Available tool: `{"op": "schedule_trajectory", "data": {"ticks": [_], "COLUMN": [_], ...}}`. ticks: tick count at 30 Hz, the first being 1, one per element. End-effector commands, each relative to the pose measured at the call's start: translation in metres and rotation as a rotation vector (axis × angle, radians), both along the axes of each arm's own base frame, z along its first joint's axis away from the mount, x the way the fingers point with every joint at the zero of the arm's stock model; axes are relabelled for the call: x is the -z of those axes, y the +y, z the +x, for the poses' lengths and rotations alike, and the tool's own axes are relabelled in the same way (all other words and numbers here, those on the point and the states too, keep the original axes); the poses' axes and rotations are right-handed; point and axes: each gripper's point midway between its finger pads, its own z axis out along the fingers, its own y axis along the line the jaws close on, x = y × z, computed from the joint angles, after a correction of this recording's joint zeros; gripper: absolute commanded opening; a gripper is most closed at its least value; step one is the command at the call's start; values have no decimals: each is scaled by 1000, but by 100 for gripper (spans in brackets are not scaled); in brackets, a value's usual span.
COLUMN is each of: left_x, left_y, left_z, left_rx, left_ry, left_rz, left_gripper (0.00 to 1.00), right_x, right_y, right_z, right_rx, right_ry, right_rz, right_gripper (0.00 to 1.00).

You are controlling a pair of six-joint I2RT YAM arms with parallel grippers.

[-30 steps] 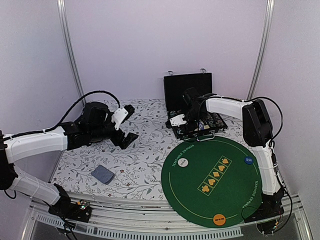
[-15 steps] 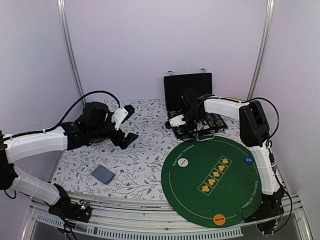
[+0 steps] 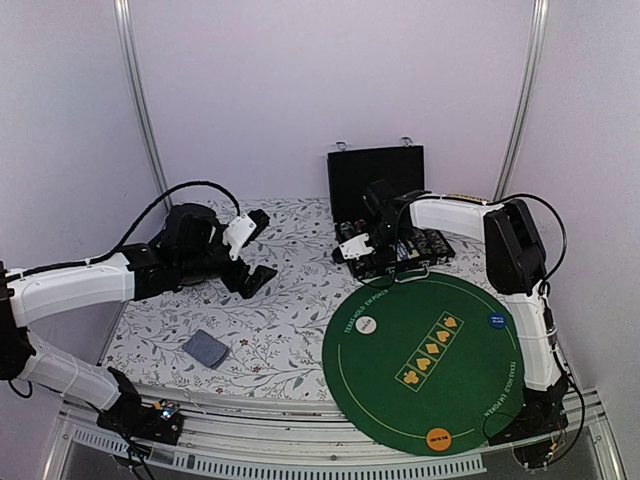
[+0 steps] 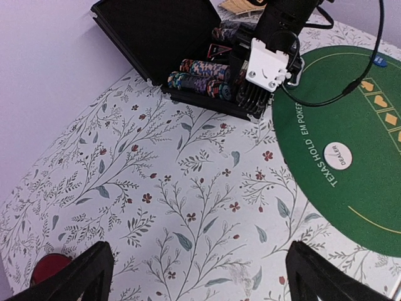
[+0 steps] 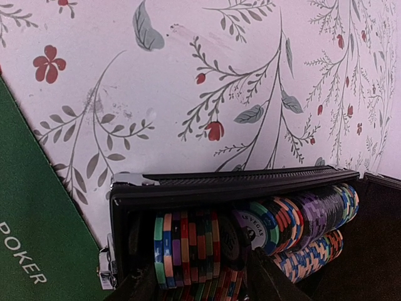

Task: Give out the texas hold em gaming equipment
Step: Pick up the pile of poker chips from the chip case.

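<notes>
An open black case (image 3: 385,210) at the back holds rows of striped poker chips (image 5: 200,251), which also show in the left wrist view (image 4: 200,78). My right gripper (image 3: 372,250) is down in the case (image 5: 232,185). Its fingers (image 5: 266,282) are part open on either side of a short stack of chips. A white dealer disc (image 3: 367,324), a blue disc (image 3: 496,321) and an orange disc (image 3: 437,436) lie on the round green mat (image 3: 440,385). A blue-grey deck of cards (image 3: 205,348) lies front left. My left gripper (image 3: 250,255) hovers open and empty.
A red round object (image 4: 47,268) lies on the floral cloth (image 4: 188,188) by my left finger. A tan woven piece (image 4: 241,5) sits behind the case. The case's raised lid (image 3: 376,170) stands at the back.
My right gripper has shifted slightly inside the case over the chips. The left arm has not moved.
</notes>
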Motion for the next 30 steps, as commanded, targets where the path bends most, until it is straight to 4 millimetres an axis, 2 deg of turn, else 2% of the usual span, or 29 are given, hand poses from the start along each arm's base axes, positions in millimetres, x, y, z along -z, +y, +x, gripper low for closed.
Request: {"op": "schedule_trajectory", "data": {"ticks": [1, 5, 6, 12, 16, 22, 26, 30], "left_x": [-6, -6, -6, -8, -7, -8, -8, -9], "left_y": [2, 2, 1, 2, 3, 3, 3, 2], "left_z": [0, -1, -1, -2, -1, -1, -1, -2], "left_rx": [0, 3, 4, 4, -2, 0, -3, 5], "left_ry": [4, 7, 7, 3, -1, -2, -2, -2], "left_rz": [-25, -26, -26, -29, -24, -24, -24, -29], "left_gripper": [98, 98, 98, 98, 98, 98, 98, 98], "right_x": [26, 19, 35, 69, 80, 76, 65, 48], "right_y": [-13, -7, -7, -9, -16, -22, -29, -20], "right_z": [-30, -18, -19, -26, -31, -42, -51, -52], "right_rx": [-18, -10, -11, -35, -15, -17, -5, -9], "right_ry": [111, 67, 92, 170, 198, 232, 245, 200], "right_rz": [-94, -74, -89, -134, -172, -185, -219, -175], "right_gripper": [49, 50, 50, 51, 51, 51, 51, 50]}}
